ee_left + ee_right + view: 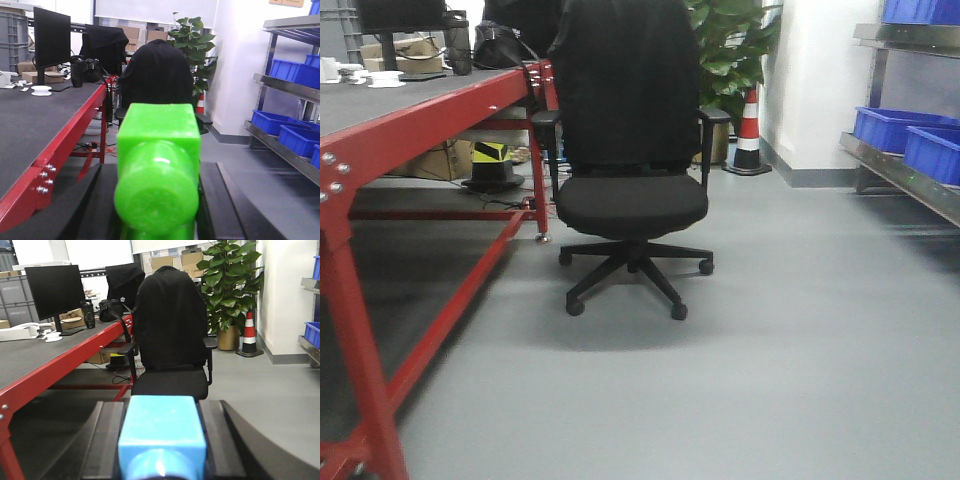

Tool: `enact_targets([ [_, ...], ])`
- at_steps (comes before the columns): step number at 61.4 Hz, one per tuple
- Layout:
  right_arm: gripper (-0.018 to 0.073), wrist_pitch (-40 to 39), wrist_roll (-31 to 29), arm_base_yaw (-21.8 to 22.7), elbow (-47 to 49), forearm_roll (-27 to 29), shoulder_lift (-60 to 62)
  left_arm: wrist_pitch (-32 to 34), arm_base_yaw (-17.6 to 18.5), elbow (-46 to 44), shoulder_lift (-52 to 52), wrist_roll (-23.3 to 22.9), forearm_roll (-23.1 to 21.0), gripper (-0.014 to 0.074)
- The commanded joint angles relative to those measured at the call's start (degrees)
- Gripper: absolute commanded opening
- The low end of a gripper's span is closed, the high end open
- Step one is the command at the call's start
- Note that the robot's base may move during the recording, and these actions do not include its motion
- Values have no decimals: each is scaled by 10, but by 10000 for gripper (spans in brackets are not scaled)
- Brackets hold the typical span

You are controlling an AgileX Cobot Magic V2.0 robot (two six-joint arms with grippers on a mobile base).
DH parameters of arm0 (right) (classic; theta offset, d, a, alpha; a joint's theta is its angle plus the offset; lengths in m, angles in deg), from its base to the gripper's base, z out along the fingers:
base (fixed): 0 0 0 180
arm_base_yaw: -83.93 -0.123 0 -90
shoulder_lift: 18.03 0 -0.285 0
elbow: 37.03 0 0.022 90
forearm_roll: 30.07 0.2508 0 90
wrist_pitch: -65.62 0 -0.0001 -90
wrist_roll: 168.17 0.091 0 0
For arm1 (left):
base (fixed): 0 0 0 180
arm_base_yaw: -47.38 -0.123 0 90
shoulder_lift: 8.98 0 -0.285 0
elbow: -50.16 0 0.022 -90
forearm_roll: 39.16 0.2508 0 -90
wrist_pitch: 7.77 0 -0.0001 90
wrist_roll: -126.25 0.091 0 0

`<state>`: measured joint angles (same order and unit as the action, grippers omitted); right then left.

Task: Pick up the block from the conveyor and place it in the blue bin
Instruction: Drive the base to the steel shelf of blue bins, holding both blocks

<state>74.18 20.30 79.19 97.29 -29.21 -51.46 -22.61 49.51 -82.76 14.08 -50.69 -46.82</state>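
Office chair blocks ahead; floor rightward open.

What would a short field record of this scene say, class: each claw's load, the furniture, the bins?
Left claw: shut on bright green plastic block
Right claw: shut on light blue plastic block
Ahead: black office chair beside red-framed grey-topped table
Bins: blue plastic bins on metal shelf, right side

Colours around the room
Black chair; table with red frame, dark grey top; blue bins; cone striped red and white; bright green left block; light blue right block.
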Motion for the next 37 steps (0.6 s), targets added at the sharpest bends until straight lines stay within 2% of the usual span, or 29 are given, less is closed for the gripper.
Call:
enact_targets([
  [1, -162, -13, -3, 0, 3, -4, 2, 10, 3, -1, -2, -1, -2, -111],
  [37, -162, -13, -3, 0, 3, -4, 2, 10, 3, -1, -2, -1, -2, -111],
])
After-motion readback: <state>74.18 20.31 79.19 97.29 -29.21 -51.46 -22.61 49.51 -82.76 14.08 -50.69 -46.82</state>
